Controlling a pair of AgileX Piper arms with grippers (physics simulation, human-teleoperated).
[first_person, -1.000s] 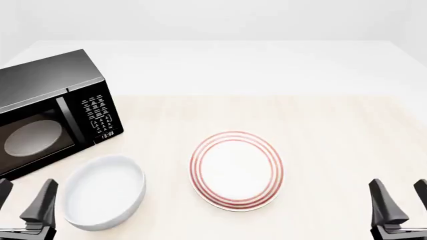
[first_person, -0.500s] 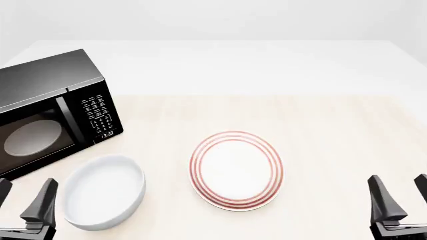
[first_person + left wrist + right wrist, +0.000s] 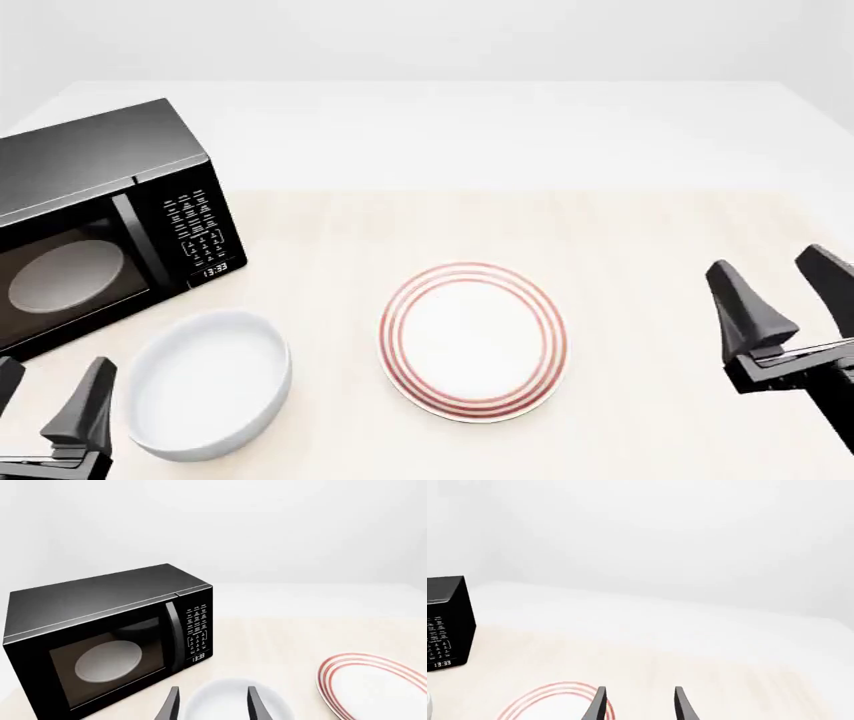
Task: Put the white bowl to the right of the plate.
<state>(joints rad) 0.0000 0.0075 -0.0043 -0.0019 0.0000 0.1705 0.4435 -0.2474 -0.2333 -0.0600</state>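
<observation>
The white bowl (image 3: 210, 395) rests on the table at the front left, just left of the plate (image 3: 473, 341), a flat white plate with red rings near the middle. My left gripper (image 3: 47, 400) stands open at the front left corner, beside the bowl and apart from it. In the left wrist view the bowl (image 3: 233, 702) lies just beyond the open left gripper (image 3: 212, 704), with the plate (image 3: 377, 685) off to one side. My right gripper (image 3: 781, 290) hangs open at the right, raised, holding nothing. The right wrist view shows the plate (image 3: 554, 702) past the open right gripper (image 3: 639, 702).
A black microwave (image 3: 100, 225) with a closed door stands at the back left, close behind the bowl. It fills much of the left wrist view as the microwave (image 3: 110, 637). Light wooden tabletop (image 3: 641, 250) stretches right of the plate.
My right gripper has risen and moved forward and a little left, toward the space right of the plate. The left gripper, bowl and plate have not moved.
</observation>
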